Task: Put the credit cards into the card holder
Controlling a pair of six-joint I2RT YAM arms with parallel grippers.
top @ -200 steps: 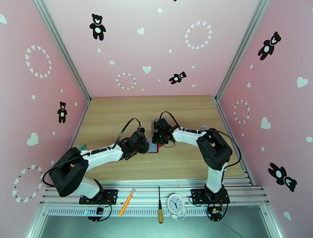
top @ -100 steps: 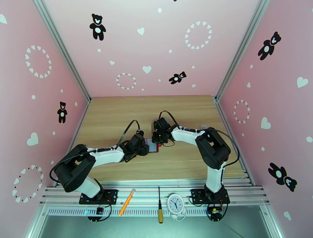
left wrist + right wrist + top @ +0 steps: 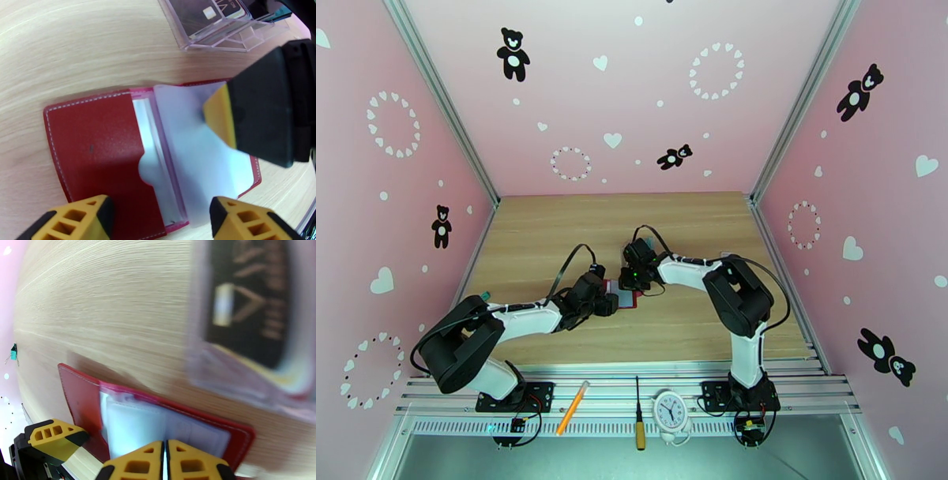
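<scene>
Dark-red leather-like folding wallet [image 3: 94, 150] open on light wooden table [image 3: 79, 47], just beside clear slotted stand [image 3: 237, 37] with dark brown card [image 3: 215, 10] — left gripper [image 3: 158, 209] spread wide above it, holding nothing — right gripper [image 3: 164, 455] closed tight, tips on pale pocket leaf [image 3: 197, 158].

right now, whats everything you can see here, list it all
card holder: one, dark red, lying open on the table, pale clear pockets showing
clear stand: one, transparent, just beyond the card holder
credit card: one, dark brown, in the clear stand
pen: one, orange, near rail
screwdriver: one, yellow handle, near rail
clock: one, white, near rail
table: one, light wood
left fingers: two, yellow and black, apart over the card holder
right fingers: two, yellow and black, together, tips at the pockets
</scene>
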